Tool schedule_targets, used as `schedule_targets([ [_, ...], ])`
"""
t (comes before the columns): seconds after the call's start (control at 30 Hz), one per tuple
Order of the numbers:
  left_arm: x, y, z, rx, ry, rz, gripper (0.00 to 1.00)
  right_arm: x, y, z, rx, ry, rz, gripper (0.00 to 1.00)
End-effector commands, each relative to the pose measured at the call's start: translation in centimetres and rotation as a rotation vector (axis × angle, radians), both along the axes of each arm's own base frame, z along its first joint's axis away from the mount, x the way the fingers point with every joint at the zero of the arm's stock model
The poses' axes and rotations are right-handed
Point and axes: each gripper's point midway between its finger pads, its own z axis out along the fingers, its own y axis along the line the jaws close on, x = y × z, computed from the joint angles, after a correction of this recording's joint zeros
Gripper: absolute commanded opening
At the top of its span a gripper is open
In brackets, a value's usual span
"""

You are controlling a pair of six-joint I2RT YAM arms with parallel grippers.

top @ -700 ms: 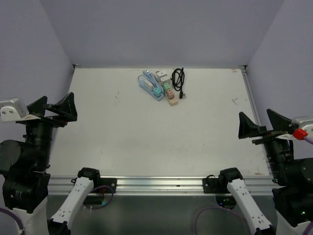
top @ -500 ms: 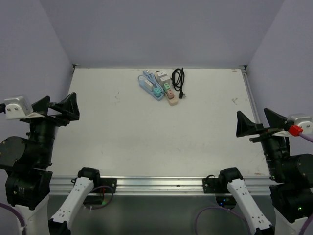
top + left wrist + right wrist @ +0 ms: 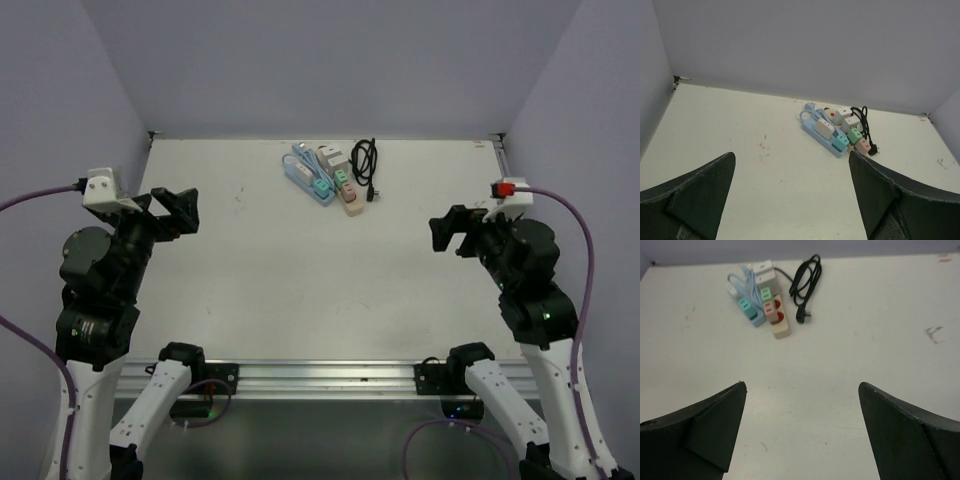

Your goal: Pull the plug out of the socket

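From above, the white table [image 3: 300, 280] carries one small cluster at its far edge, a little right of the middle. A blue power strip [image 3: 305, 176] lies slanted there, with a beige power strip [image 3: 347, 196] just beside it on the right. A teal plug [image 3: 319, 187] sits in the near end of the blue one, and a green plug [image 3: 343, 178] sits in the beige one. A white adapter [image 3: 331, 156] is at the beige strip's far end. A coiled black cord [image 3: 366, 158] lies right of that, its loose end on the table by the beige strip. The left arm [image 3: 100, 270] and the right arm [image 3: 525, 275] are raised at either side. They are well apart from the cluster, and both point toward the middle of the table. The left jaws and the right jaws are spread wide with nothing between them.

In the left wrist view, the two dark fingers [image 3: 695, 195] stand far apart in the bottom corners, with only bare table between them. The cluster lies well beyond, near the back wall. A cream plug [image 3: 824, 129] rides on the blue strip, with the teal plug at the strip's nearer end. The green plug shows to the right of them, just beside the black cord.

The right wrist view shows the same wide gap between its fingers [image 3: 705, 435], which grasp nothing. The strips lie far ahead, up and left of the gap. The teal and green plugs are both seated in their sockets. The cord's black end lies on the table just right of the beige strip, apart from it.
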Motion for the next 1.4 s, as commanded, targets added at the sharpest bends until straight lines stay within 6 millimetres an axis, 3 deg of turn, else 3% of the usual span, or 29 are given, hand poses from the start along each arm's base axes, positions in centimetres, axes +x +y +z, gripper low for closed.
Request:
schedule_targets([
  [0.0, 2.4, -1.9, -1.9, -0.041, 0.041, -0.075, 1.0, 1.7, 4.0, -3.6, 0.022, 0.105, 0.199, 0.99],
  [0.1, 3.9, -2.3, -4.6, -0.028, 0.12, -0.083, 1.0, 2.8, 5.8, -7.1, 0.037, 0.226, 0.283, 0.99],
  [0.13, 4.3, -2.3, -5.2, -0.021, 0.138, -0.078, 0.99, 3.7, 6.2, -9.1, 0.036, 0.305, 0.291, 0.99],
  [0.23, 5.7, -2.1, -7.9, 0.012, 0.212, -0.063, 0.99, 5.4, 7.0, -11.7, 0.039, 0.387, 0.307, 0.99],
  [0.3, 6.3, -1.9, -9.4, 0.039, 0.239, -0.051, 0.99, 7.3, 7.2, -11.9, 0.041, 0.345, 0.289, 0.99],
  [0.37, 6.7, -1.7, -10.6, 0.056, 0.257, -0.044, 1.0, 8.5, 7.6, -13.7, 0.042, 0.362, 0.285, 0.99],
  [0.4, 7.0, -1.6, -11.7, 0.069, 0.273, -0.039, 0.99, 9.7, 7.9, -13.3, 0.042, 0.316, 0.281, 0.99],
  [0.47, 7.4, -1.4, -13.3, 0.078, 0.293, -0.026, 1.0, 11.2, 8.6, -14.9, 0.025, 0.33, 0.286, 0.99],
  [0.53, 7.5, -1.4, -14.3, 0.071, 0.299, -0.017, 1.0, 13.2, 9.0, -15.1, -0.008, 0.292, 0.278, 0.99],
  [0.57, 7.7, -1.4, -15.3, 0.067, 0.301, -0.015, 0.99, 13.8, 9.8, -16.4, -0.028, 0.312, 0.296, 0.99],
  [0.63, 7.9, -1.6, -16.5, 0.057, 0.31, -0.023, 0.99, 15.7, 10.7, -16.1, -0.061, 0.256, 0.296, 0.99],
  [0.67, 8.0, -1.7, -17.8, 0.06, 0.328, -0.026, 1.0, 16.1, 11.6, -18.1, -0.08, 0.301, 0.312, 0.99],
  [0.77, 8.2, -1.3, -19.9, 0.084, 0.381, -0.007, 0.99, 18.4, 13.5, -18.5, -0.115, 0.264, 0.324, 0.99],
  [0.8, 8.3, -1.0, -20.2, 0.096, 0.394, 0.008, 1.0, 19.1, 14.0, -20.0, -0.127, 0.281, 0.328, 0.98],
  [0.87, 8.5, -0.8, -20.8, 0.106, 0.428, 0.021, 1.0, 20.3, 14.9, -20.1, -0.136, 0.265, 0.326, 0.92],
  [1.03, 8.7, -0.7, -21.3, 0.104, 0.438, 0.027, 1.0, 23.6, 16.3, -23.1, -0.134, 0.284, 0.308, 0.85],
  [1.1, 8.7, -0.6, -21.3, 0.104, 0.438, 0.032, 1.0, 24.4, 16.6, -23.4, -0.136, 0.278, 0.302, 0.82],
  [1.37, 8.8, -0.7, -21.5, 0.102, 0.441, 0.021, 1.0, 25.8, 17.9, -27.3, -0.162, 0.347, 0.307, 0.74],
])
